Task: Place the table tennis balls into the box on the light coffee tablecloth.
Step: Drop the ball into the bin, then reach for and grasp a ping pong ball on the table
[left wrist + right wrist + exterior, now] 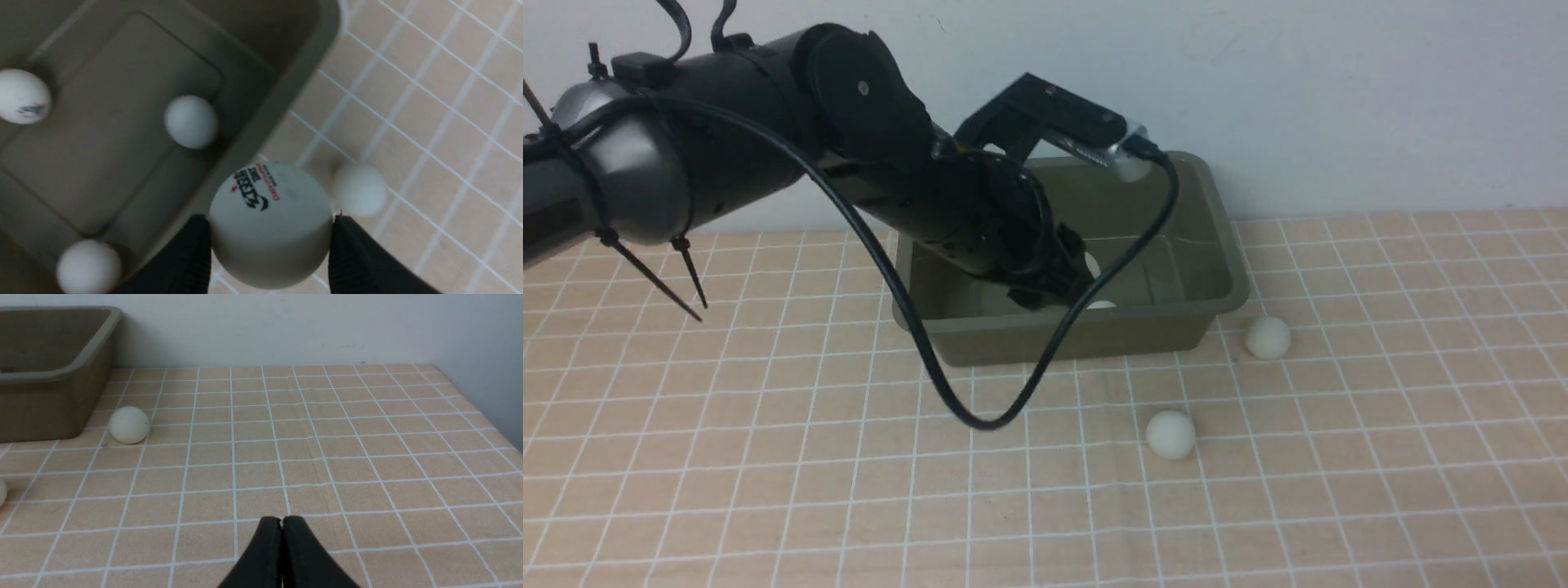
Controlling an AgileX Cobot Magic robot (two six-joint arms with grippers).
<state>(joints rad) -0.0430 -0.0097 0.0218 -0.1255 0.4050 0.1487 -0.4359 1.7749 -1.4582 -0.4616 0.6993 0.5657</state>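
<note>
Left gripper [269, 245]: we see it pinching a logo-printed ball [269, 220] over the box [1217, 237] rim.
Right gripper [281, 526]: fingers pressed together, idle above the tablecloth [327, 457].
Step advice: we judge it should carry inward past the rim before releasing.
Box: olive plastic, sloped walls; three balls inside.
Loose balls: matte white spheres, at 4 o'clock [1267, 337] and 5 o'clock [1171, 434] of the box.
</note>
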